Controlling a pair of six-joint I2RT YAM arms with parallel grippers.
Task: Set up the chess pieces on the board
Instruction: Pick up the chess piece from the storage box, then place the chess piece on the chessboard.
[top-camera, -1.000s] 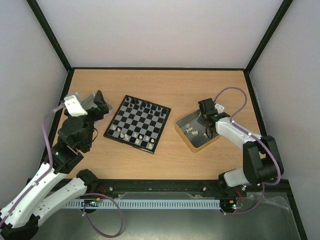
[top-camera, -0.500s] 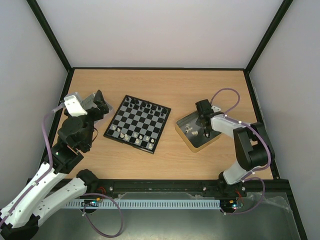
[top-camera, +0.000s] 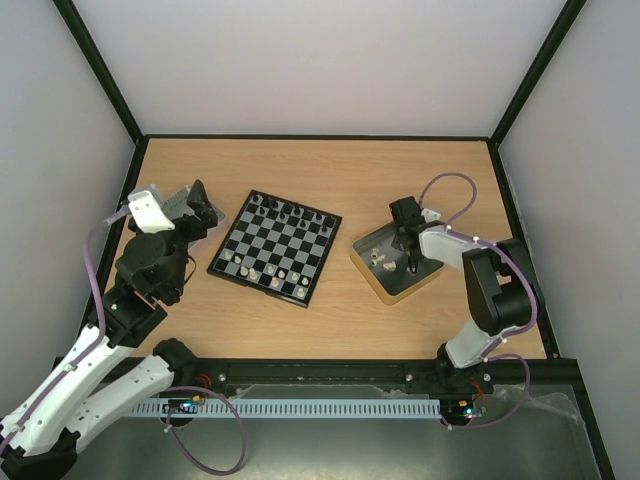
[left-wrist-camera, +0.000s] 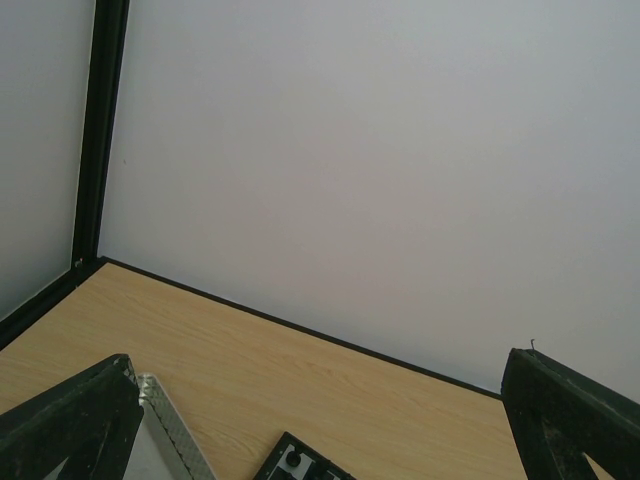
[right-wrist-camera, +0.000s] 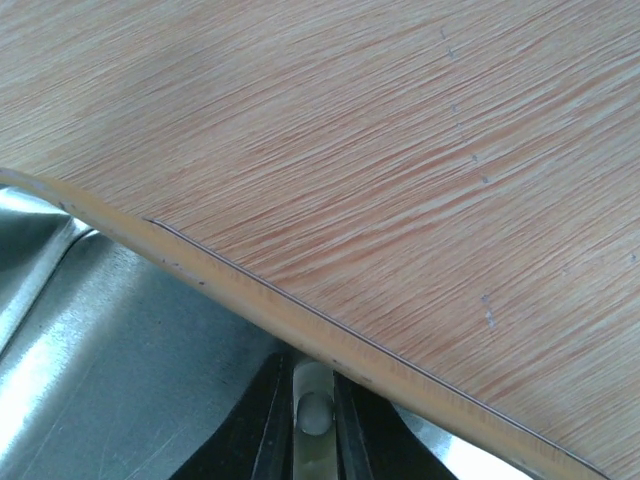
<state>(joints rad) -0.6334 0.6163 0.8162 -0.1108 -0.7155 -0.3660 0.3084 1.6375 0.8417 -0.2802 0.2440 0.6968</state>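
Lighting was bright, even and diffuse; shadows on the surface (top-camera: 350, 170) were faint and soft-edged. The metal tray (right-wrist-camera: 120, 380) carried a pale sheen in the right wrist view, whose nearest bottom edge was slightly blurred.

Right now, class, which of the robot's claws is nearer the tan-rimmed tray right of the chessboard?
Right. The right claw reaches down inside the tray; the left claw hovers beyond the board's left side, well away from it.
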